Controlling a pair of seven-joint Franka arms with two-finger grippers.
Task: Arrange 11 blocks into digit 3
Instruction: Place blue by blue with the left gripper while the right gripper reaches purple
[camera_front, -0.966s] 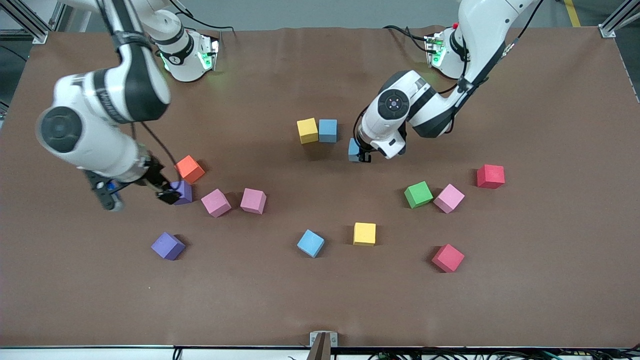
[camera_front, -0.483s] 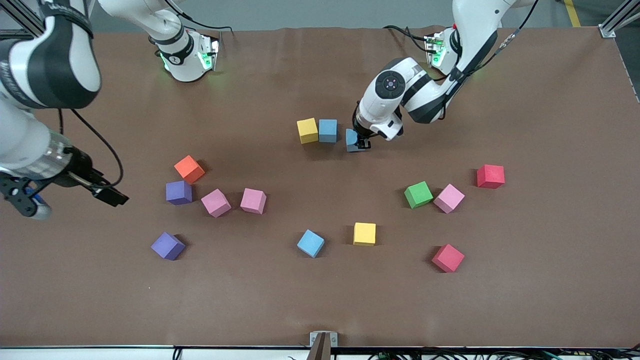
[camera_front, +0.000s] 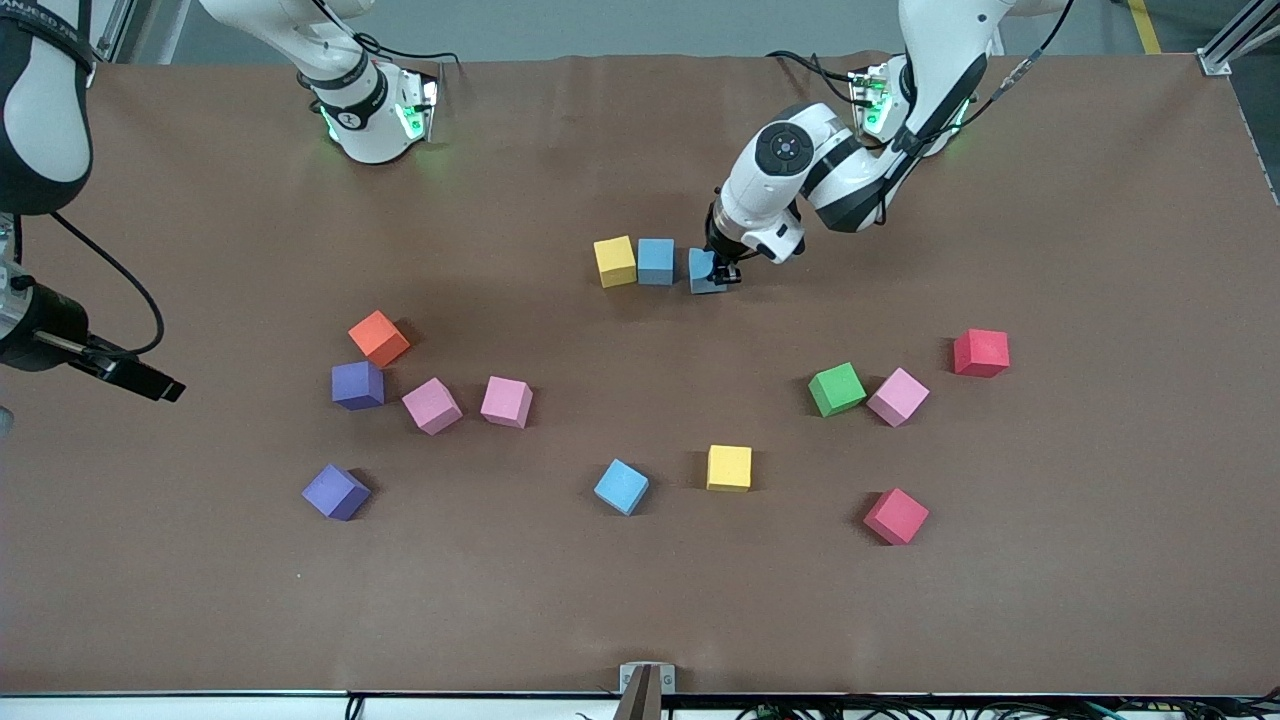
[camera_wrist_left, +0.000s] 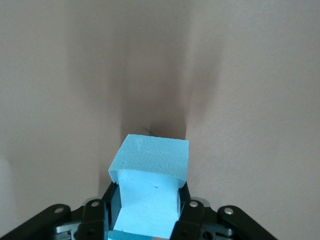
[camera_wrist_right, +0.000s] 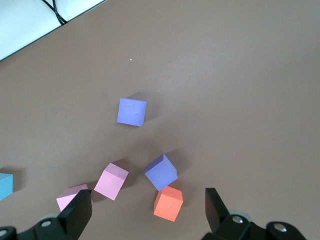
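Clamping a light blue block (camera_front: 706, 271) beside the yellow-blue pair (camera_front: 635, 261), left gripper (camera_front: 722, 274) risks nudging them on release; right gripper (camera_front: 150, 385), fingers wide, empty, waits at bench's nine-o'clock edge.

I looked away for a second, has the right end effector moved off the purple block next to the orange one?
Yes. The right end effector has pulled away from that purple block, toward the right arm's end of the table, jaws open and empty. The block has stayed put.

White arms (camera_front: 800, 180), black joint bands, black cables, green base lights, black claws.
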